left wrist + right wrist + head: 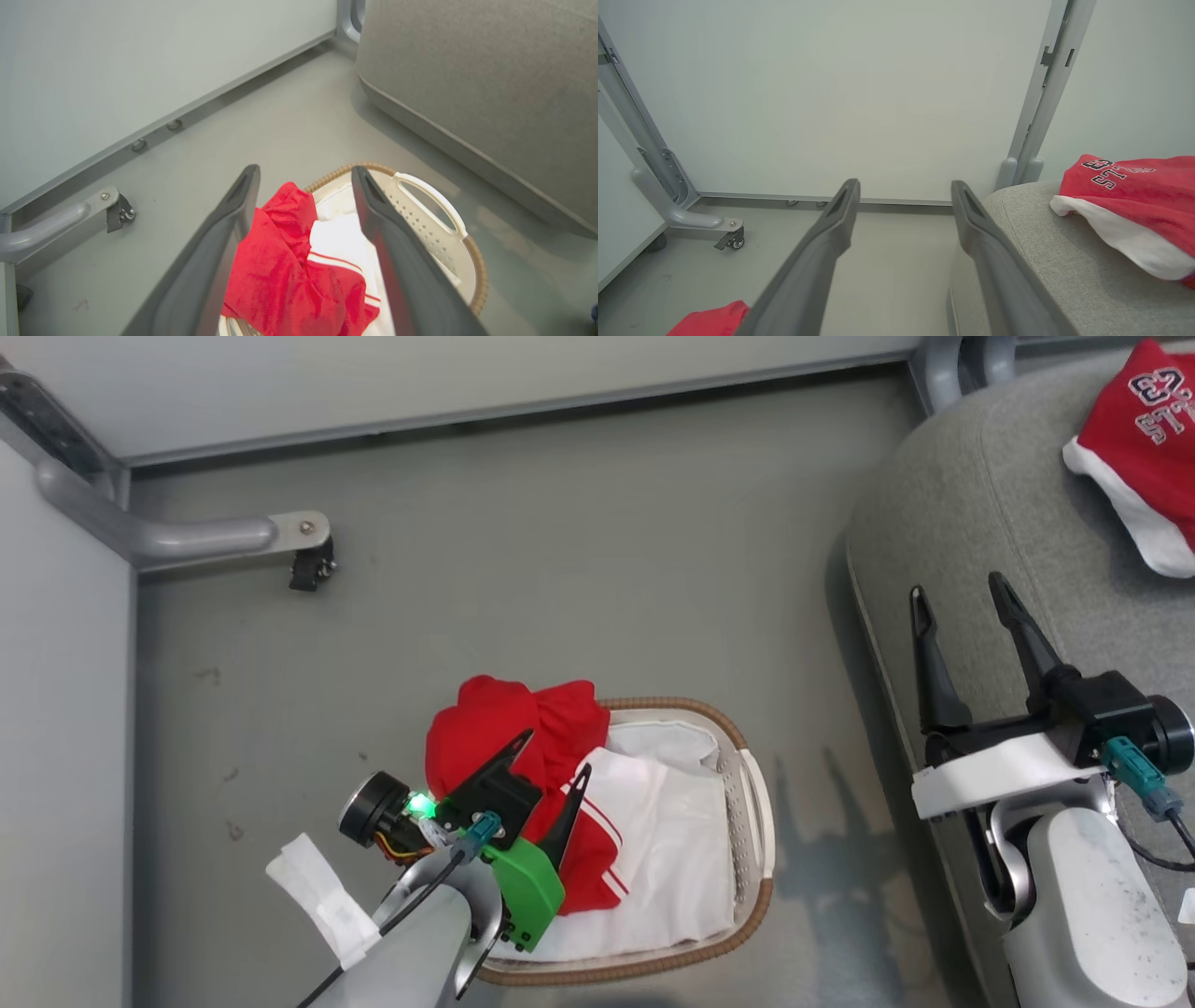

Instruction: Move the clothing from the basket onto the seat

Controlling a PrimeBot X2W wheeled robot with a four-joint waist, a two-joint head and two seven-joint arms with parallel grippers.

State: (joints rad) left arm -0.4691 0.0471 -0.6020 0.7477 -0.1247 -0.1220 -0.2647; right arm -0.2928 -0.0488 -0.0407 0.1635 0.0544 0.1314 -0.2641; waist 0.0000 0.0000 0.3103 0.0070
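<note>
Red clothing [509, 728] with white striped panels lies heaped in the basket [758, 803], spilling over its far left rim. My left gripper [555, 751] hovers open just above that heap; in the left wrist view the clothing [280, 275] sits between its spread fingers [224, 233], over the basket [434, 219]. A second red garment [1144, 439] with white lettering and a white hem rests on the grey seat [990, 504] at the upper right. My right gripper [960, 586] stands open over the seat's near edge, empty. The right wrist view shows that garment [1134, 191] on the seat [1064, 270].
Pale panel walls with grey frames stand behind and to the left. A metal leg with a caster [313, 565] juts onto the grey floor at the upper left. Bare floor [579, 541] lies between basket, wall and seat.
</note>
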